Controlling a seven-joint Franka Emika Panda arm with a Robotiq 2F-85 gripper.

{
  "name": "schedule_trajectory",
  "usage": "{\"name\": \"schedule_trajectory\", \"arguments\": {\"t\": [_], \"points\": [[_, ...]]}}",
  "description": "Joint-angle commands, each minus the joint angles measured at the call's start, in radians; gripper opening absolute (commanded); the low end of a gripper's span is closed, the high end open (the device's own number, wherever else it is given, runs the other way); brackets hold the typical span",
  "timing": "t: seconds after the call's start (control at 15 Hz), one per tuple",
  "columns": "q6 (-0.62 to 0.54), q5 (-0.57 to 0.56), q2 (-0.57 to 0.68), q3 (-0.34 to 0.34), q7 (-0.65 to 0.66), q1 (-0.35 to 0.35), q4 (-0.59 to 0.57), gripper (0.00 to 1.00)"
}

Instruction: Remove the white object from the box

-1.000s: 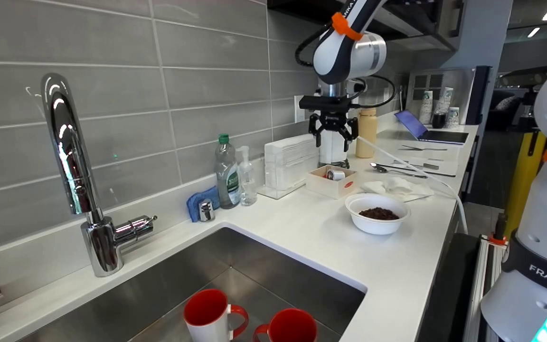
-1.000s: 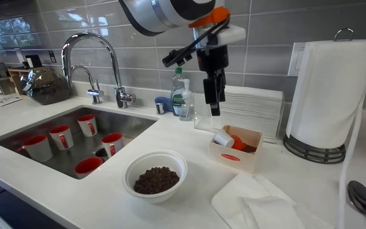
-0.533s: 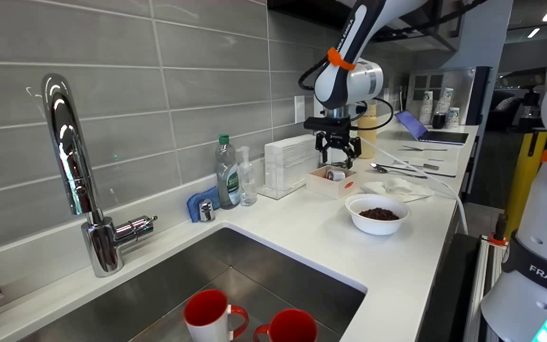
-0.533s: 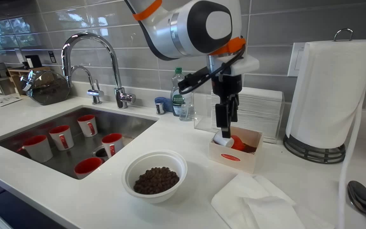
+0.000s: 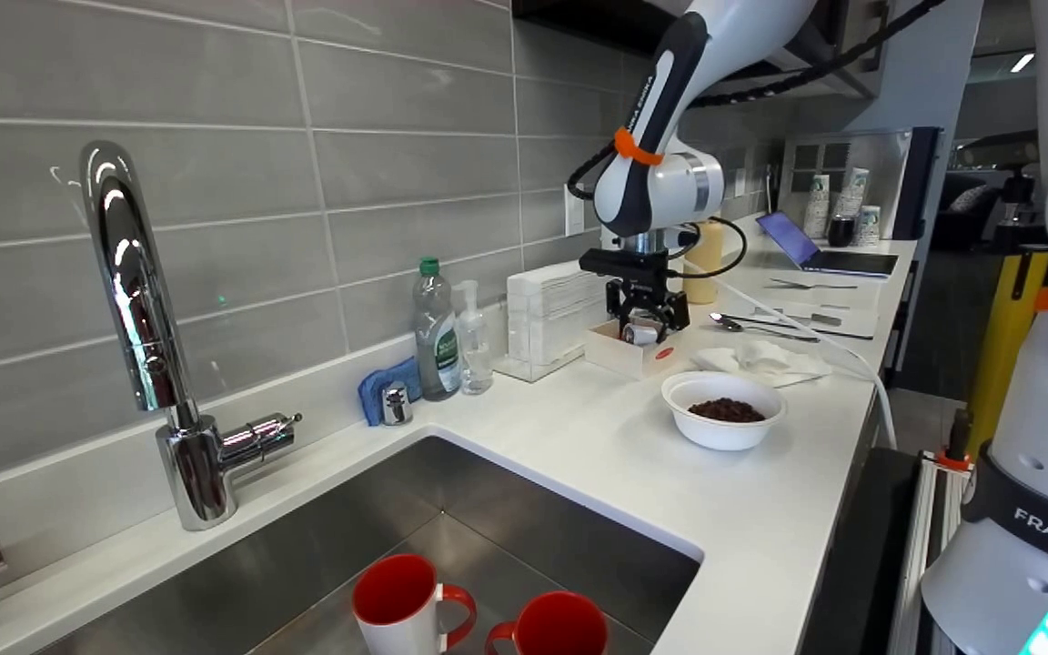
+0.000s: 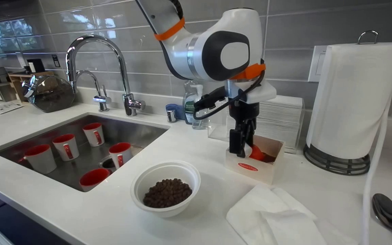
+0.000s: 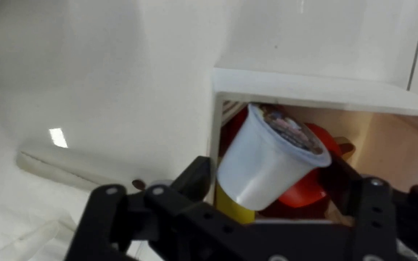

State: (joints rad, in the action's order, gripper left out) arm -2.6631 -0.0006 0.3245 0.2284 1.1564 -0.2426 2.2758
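The white object is a small white cup-shaped pod (image 7: 267,163) with a printed lid. It lies tilted in the pale wooden box (image 7: 303,85), on top of red and yellow things. My gripper (image 7: 272,174) is open over the box, one finger on either side of the pod. In the wrist view the left finger is over the box's side wall, with a small gap to the pod. The right finger is close to the pod's rim; whether it touches is unclear. The pod (image 5: 640,334) shows in an exterior view between the fingers; in an exterior view a finger mostly hides it (image 6: 248,150).
A white bowl of brown pellets (image 6: 167,192) stands near the box. Napkins (image 6: 277,214) lie in front of it. A napkin holder (image 6: 277,115) stands behind, a paper towel roll (image 6: 356,102) beside. A white cable (image 6: 374,177) crosses the counter. The sink (image 5: 569,509) holds mugs.
My gripper has come down from above the box to around the pod, fingers staying apart. The box has shifted slightly.
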Motion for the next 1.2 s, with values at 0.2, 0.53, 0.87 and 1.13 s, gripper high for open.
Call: {"name": "schedule_trajectory", "arguments": {"t": [0.2,0.53,0.87,1.13], "points": [[-0.044,0.098,-0.008,0.026,-0.115,0.006,0.01,0.31],[-0.005,0.079,-0.041,0.052,-0.151,0.029,0.013,0.1],[0.023,0.031,-0.085,0.084,-0.117,0.081,0.016,0.1],[0.072,-0.2,-0.173,0.16,0.054,0.197,0.014,0.1]]}}
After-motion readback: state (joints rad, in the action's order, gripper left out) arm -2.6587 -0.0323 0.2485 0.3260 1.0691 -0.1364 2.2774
